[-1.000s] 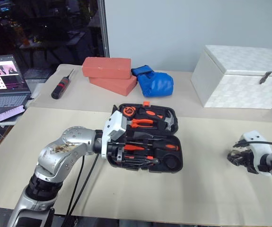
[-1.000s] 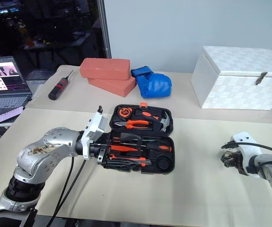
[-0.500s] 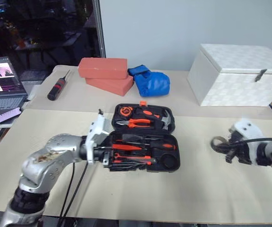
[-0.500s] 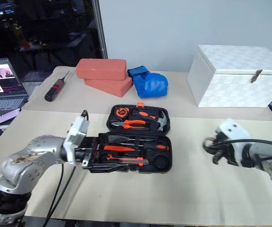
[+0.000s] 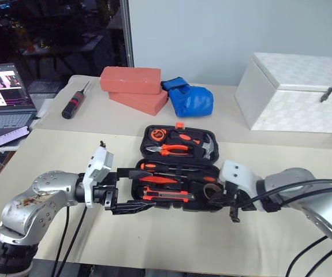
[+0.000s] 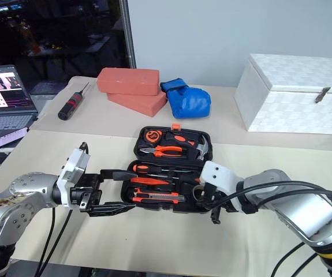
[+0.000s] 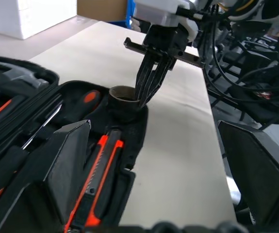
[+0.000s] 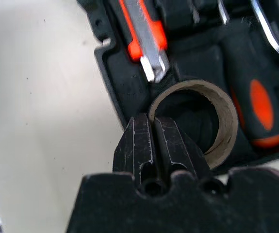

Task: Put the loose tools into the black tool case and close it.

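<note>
At lower left of the head views, the left gripper [image 5: 132, 191] stands fully spread, its two black fingers pointing rightward along the near edge of the flat hinged black plastic tool case [image 5: 176, 164].

At lower centre-right, the right gripper [image 7: 145, 99] is clenched on the wall of the small grey tape ring [image 8: 217, 116], which lies flat in the case's near right corner recess.

The case lies open at frame centre, long axis left to right, lid half beyond. Inside, the orange-and-black utility knife [image 5: 167, 197] and slim orange-handled screwdrivers [image 5: 160, 180] lie parallel to that axis.

Farther back stand two red bricks [image 5: 132, 86], a blue glove [image 5: 190, 99], a black screwdriver with a red band [image 5: 74, 104] and a white box [image 5: 293, 92].
</note>
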Controlling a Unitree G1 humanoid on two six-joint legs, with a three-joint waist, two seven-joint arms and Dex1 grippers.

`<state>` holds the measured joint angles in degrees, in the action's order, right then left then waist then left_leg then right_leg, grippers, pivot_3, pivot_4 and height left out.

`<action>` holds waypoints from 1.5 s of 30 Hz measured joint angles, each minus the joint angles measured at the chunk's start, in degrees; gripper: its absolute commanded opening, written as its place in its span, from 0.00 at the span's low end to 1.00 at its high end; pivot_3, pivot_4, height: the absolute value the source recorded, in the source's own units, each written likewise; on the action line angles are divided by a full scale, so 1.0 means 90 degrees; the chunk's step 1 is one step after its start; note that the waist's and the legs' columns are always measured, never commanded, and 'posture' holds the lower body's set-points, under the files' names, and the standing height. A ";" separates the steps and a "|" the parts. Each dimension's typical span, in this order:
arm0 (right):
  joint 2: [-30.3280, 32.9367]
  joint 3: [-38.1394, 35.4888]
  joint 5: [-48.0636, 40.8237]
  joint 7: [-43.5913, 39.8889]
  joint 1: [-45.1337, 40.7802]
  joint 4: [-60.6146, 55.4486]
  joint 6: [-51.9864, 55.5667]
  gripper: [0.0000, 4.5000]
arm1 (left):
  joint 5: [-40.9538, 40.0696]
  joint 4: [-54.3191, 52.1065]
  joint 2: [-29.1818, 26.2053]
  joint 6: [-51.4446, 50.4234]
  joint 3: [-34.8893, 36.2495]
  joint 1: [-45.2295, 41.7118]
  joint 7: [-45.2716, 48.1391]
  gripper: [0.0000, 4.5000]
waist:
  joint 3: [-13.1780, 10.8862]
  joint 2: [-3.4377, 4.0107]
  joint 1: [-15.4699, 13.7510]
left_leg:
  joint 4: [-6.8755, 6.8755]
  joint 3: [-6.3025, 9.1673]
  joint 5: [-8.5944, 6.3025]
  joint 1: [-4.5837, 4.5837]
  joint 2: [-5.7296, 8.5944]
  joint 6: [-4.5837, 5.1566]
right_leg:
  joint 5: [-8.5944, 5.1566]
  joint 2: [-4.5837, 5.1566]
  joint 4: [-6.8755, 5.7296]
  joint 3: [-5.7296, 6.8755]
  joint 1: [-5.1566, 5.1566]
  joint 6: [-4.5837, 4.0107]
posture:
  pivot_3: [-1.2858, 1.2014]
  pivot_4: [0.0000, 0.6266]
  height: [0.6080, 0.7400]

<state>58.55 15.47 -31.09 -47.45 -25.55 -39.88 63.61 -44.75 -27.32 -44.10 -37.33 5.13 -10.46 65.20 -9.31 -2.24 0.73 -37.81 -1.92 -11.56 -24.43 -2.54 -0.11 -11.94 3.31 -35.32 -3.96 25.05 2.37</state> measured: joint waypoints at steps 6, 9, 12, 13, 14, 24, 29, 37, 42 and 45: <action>-0.0083 0.0494 0.0240 -0.0068 -0.0075 0.0123 -0.0072 0.01 | 0.0000 -0.0140 -0.0002 0.0001 0.0021 0.0122 -0.0142 1.00 | -0.0001 -0.0001 0.0003 | -0.0004 0.0001 0.0000 0.0015 -0.0002 0.0001 | -0.0027 -0.0006 -0.0035 -0.0001 0.0001 -0.0026 | 0.52 0.24 1.00; -0.0080 0.0545 0.0372 -0.0135 -0.0075 0.0217 -0.0184 0.01 | 0.0002 -0.0142 -0.0003 0.0016 0.0023 0.0159 -0.0183 1.00 | -0.0001 -0.0003 0.0000 | -0.0009 0.0001 0.0002 0.0028 -0.0002 0.0000 | -0.0025 -0.0005 -0.0038 -0.0001 -0.0008 -0.0033 | 0.52 0.24 1.00; -0.0075 0.0544 0.0394 -0.0159 -0.0074 0.0231 -0.0187 0.01 | 0.0010 -0.0141 -0.0027 0.0113 0.0038 0.0195 -0.0178 1.00 | -0.0001 -0.0003 -0.0004 | -0.0009 0.0001 0.0004 0.0030 -0.0002 -0.0001 | -0.0023 -0.0004 -0.0038 -0.0001 -0.0009 -0.0037 | 0.52 0.24 1.00; -0.0062 0.0544 0.0402 -0.0177 -0.0074 0.0231 -0.0188 0.01 | 0.0017 -0.0141 -0.0030 0.0135 0.0038 0.0196 -0.0177 1.00 | -0.0001 -0.0003 -0.0004 | -0.0009 0.0001 0.0004 0.0030 -0.0002 -0.0001 | -0.0023 -0.0004 -0.0039 -0.0001 -0.0009 -0.0037 | 0.52 0.24 1.00; -0.0047 0.0545 0.0432 -0.0226 -0.0073 0.0234 -0.0190 0.01 | 0.0025 -0.0138 -0.0031 0.0172 0.0038 0.0196 -0.0176 1.00 | -0.0001 -0.0003 -0.0004 | -0.0009 0.0000 0.0004 0.0030 -0.0003 -0.0001 | -0.0023 -0.0005 -0.0039 -0.0001 -0.0008 -0.0037 | 0.52 0.24 1.00; -0.0009 0.0502 0.0860 -0.0262 -0.0031 0.0583 -0.0398 0.81 | 0.0136 -0.0112 -0.0033 0.0262 0.0035 0.0195 -0.0175 1.00 | 0.0000 -0.0003 -0.0016 | -0.0006 0.0001 0.0002 0.0018 -0.0001 0.0000 | -0.0036 -0.0005 -0.0039 0.0000 -0.0004 -0.0029 | 0.52 0.24 1.00; -0.0109 0.0050 0.0628 -0.0313 0.0261 0.0555 -0.0424 0.81 | 0.0158 0.0017 0.0075 0.0201 0.0062 0.0118 -0.0472 1.00 | -0.0001 -0.0005 -0.0025 | -0.0006 0.0003 0.0001 0.0019 -0.0001 0.0000 | -0.0036 -0.0005 -0.0046 0.0000 -0.0004 -0.0025 | 0.52 0.24 1.00; -0.0644 -0.1620 -0.0571 -0.0346 0.0564 0.0402 -0.0206 0.81 | 0.0305 0.1019 0.0882 -0.0442 0.0067 -0.0917 -0.2245 1.00 | -0.0007 -0.0017 -0.0005 | -0.0019 0.0007 0.0006 0.0029 0.0002 0.0003 | -0.0011 -0.0009 -0.0062 -0.0002 -0.0014 -0.0006 | 0.52 0.24 1.00; -0.1606 -0.1805 -0.0203 0.0892 -0.0059 0.1204 -0.0169 0.81 | 0.0842 0.2296 0.1318 -0.1445 -0.0009 -0.2356 -0.3749 1.00 | -0.0012 -0.0029 0.0021 | -0.0026 0.0019 0.0020 0.0032 0.0008 0.0008 | 0.0020 -0.0019 -0.0066 -0.0006 -0.0015 0.0001 | 0.52 0.24 1.00; -0.2272 -0.1903 -0.0062 0.1637 -0.0660 0.2101 0.0284 0.81 | 0.1075 0.3166 0.1509 -0.1917 -0.0076 -0.3011 -0.4186 1.00 | -0.0012 -0.0028 0.0054 | -0.0026 0.0020 0.0022 0.0031 0.0008 0.0007 | 0.0026 -0.0022 -0.0070 -0.0007 -0.0012 0.0006 | 0.52 0.24 1.00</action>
<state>38.10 -1.65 -31.65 -32.72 -31.50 -20.97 66.17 -35.08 1.18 -30.52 -54.58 4.44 -37.56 27.53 -9.42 -2.49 1.21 -38.05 -1.74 -11.36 -24.15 -2.47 -0.05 -11.71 3.11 -35.95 -4.02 24.94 2.42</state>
